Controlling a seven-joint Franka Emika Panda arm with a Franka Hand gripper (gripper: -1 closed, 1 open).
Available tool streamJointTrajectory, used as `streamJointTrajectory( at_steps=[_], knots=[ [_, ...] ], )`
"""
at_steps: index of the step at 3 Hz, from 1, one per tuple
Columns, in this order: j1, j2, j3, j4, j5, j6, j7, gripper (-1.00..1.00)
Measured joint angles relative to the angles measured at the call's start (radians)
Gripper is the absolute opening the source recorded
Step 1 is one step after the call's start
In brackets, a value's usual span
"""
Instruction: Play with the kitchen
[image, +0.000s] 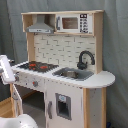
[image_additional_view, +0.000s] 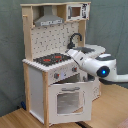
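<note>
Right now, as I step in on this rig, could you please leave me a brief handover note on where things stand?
Gripper: empty as far as the views show, at the front edge of the toy kitchen, beside the stovetop; finger state unclear.
Kitchen: upright, oven door looks open, sink and black faucet untouched.
Done: arm has reached the counter.
Left: nothing visibly operated yet; knobs sit just below the gripper and seem the nearest thing to try.
</note>
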Motion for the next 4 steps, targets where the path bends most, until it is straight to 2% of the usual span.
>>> streamJointTrajectory(
  at_steps=[1, 2, 4],
  knots=[
    [0.027, 0.058, -0.033, -0.032, 0.025, -0.008, -0.094, 1.0],
    [0.066, 0.115, -0.06, -0.051, 0.057, -0.04, -0.179, 1.0],
    [0.135, 0.194, -0.094, -0.058, 0.126, -0.128, -0.302, 1.0]
  ],
)
